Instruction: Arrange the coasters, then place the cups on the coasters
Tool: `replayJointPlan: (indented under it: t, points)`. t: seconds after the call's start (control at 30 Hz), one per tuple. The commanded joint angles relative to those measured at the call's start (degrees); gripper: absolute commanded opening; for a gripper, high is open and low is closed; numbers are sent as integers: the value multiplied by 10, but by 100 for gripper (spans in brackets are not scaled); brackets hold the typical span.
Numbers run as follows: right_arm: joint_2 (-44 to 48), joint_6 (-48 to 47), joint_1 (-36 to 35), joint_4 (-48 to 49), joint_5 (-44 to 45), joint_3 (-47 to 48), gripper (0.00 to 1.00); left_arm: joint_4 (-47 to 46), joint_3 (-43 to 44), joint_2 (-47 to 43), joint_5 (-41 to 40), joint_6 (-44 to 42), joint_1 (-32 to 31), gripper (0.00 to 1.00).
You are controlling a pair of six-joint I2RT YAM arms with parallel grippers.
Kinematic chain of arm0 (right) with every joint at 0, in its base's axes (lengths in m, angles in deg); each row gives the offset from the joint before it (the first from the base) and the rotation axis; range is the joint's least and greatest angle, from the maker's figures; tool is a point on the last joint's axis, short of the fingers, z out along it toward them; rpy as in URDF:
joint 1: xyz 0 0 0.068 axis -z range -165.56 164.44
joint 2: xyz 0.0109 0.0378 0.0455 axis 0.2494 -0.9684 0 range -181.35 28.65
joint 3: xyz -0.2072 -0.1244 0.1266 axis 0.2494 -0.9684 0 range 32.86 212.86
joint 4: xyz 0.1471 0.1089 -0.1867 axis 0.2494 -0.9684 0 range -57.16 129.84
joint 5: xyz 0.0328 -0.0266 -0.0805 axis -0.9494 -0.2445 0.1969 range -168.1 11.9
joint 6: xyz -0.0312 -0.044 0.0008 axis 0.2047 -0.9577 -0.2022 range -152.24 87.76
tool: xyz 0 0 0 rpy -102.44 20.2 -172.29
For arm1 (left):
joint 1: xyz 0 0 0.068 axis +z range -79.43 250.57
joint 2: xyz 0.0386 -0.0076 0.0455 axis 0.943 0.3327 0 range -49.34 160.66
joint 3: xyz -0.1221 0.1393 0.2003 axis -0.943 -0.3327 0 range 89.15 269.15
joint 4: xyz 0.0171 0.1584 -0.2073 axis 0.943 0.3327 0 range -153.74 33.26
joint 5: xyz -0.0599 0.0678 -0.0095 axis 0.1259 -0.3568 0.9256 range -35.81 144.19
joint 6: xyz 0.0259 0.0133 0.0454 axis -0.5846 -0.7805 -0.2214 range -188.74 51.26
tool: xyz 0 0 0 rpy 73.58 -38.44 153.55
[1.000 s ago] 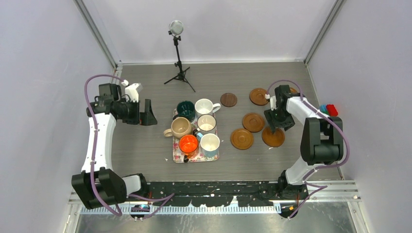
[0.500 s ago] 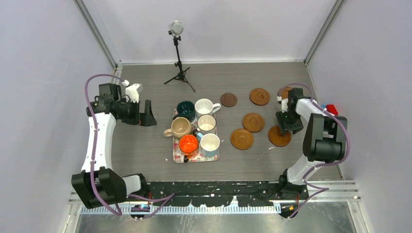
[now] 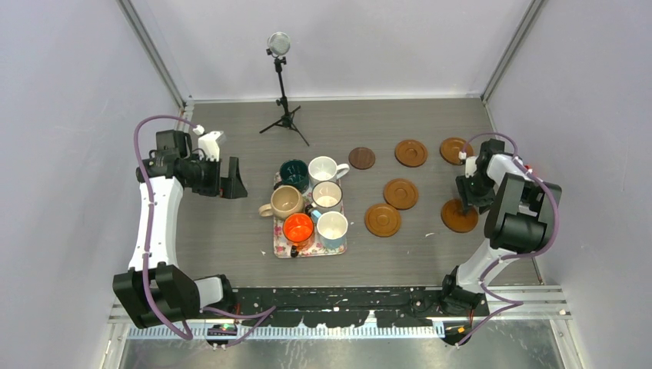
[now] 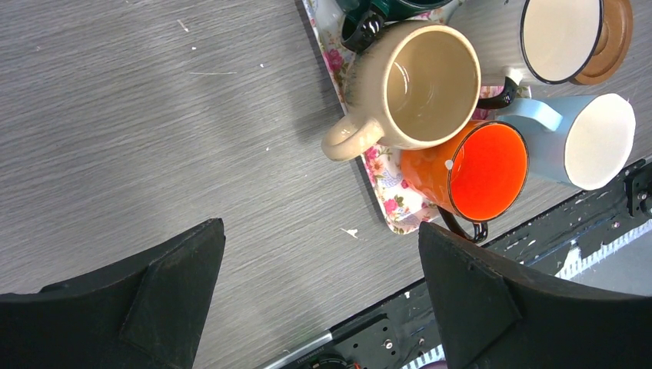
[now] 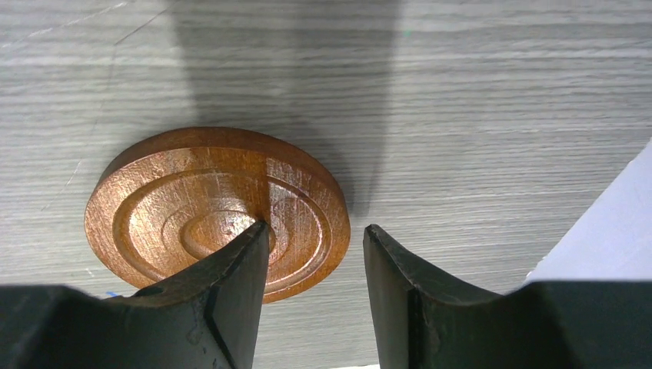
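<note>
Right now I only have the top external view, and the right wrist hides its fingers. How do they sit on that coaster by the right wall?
Observer: The right wrist view shows the right gripper straddling the coaster's rim: one finger over its ringed top, the other outside, over table.
Operator: Clamped?
Observer: No, a sliver of table shows between the outer finger and the rim.
Operator: Is the left gripper carrying anything?
Observer: No; the left wrist view shows it wide open, empty, beside the floral tray.
</note>
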Motion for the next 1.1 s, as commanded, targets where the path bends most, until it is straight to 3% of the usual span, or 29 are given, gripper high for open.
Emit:
replayJointPlan:
  t: [0.0, 0.6, 0.87, 1.07]
  points:
    - [-26, -10, 15, 14, -4, 34, 53, -1, 11, -9, 2, -2, -2, 100]
    - [-42, -18, 23, 9, 15, 88, 52, 0, 14, -10, -2, -1, -2, 100]
    - [5, -2, 15, -55, -78, 135, 59, -2, 11, -8, 6, 0, -2, 100]
    - [9, 57, -56, -72, -124, 169, 60, -3, 12, -8, 9, 2, -2, 100]
